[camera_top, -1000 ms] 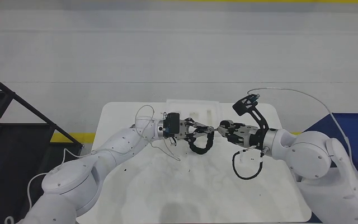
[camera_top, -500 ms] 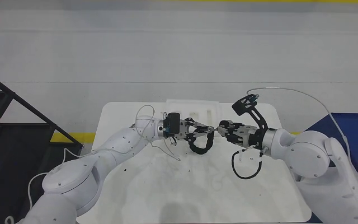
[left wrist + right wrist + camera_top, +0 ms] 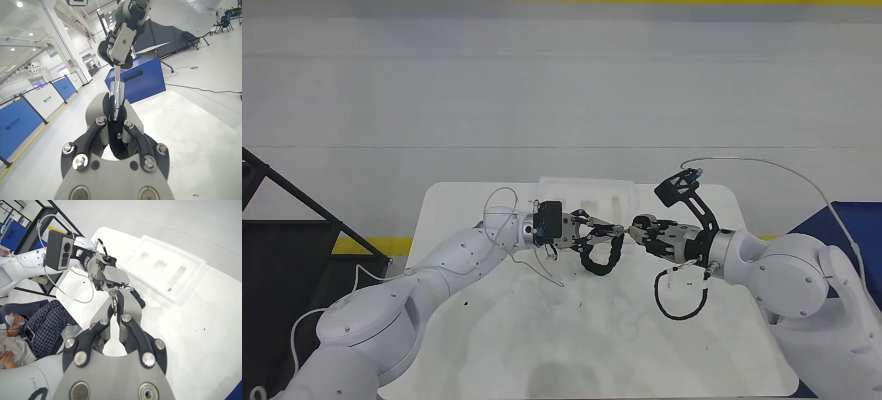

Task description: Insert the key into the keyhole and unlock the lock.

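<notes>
Over the table's middle my left gripper (image 3: 610, 236) is shut on the lock, a chrome cylinder (image 3: 116, 94) with a black cable loop (image 3: 600, 259) hanging below it. Facing it, my right gripper (image 3: 634, 232) is shut on the key (image 3: 114, 306). The key's blade (image 3: 117, 73) enters the end of the cylinder, at the keyhole (image 3: 113, 292). In the left wrist view the right gripper (image 3: 121, 56) sits just beyond the cylinder. The right wrist view has the left gripper (image 3: 115, 286) right behind the keyhole face.
A white foam tray (image 3: 587, 192) with several recesses lies at the table's far edge, just behind both grippers. A black frame stand (image 3: 282, 205) is off the table's left side. A thin black cable loop (image 3: 674, 298) hangs under the right wrist.
The right gripper has edged slightly toward the left gripper with the key. The left arm has held still.
</notes>
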`<state>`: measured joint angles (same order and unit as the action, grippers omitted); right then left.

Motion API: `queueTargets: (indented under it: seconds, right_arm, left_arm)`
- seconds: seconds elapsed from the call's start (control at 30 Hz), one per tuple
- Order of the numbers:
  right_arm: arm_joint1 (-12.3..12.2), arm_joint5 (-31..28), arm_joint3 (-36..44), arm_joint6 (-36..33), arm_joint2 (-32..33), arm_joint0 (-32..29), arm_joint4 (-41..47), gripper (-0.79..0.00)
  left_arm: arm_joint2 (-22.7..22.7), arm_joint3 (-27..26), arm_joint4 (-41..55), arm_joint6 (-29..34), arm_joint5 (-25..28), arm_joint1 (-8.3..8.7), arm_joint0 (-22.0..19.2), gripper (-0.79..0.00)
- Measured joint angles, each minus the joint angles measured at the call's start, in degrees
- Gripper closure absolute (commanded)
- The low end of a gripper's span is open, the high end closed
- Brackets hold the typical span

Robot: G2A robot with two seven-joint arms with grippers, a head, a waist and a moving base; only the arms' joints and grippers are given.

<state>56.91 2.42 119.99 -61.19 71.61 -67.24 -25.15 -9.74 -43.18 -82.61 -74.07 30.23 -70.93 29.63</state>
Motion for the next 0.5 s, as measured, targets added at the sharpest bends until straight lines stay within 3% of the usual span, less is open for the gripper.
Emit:
queueTargets:
  seconds: [0.5]
  right_arm:
    - [0.22, 1.20, -0.42, -0.49, -3.10, 1.96, -2.19, 0.000]
  left_arm:
    - [0.00, 0.86, -0.59, 0.58, 0.57, 0.06, -0.63, 0.000]
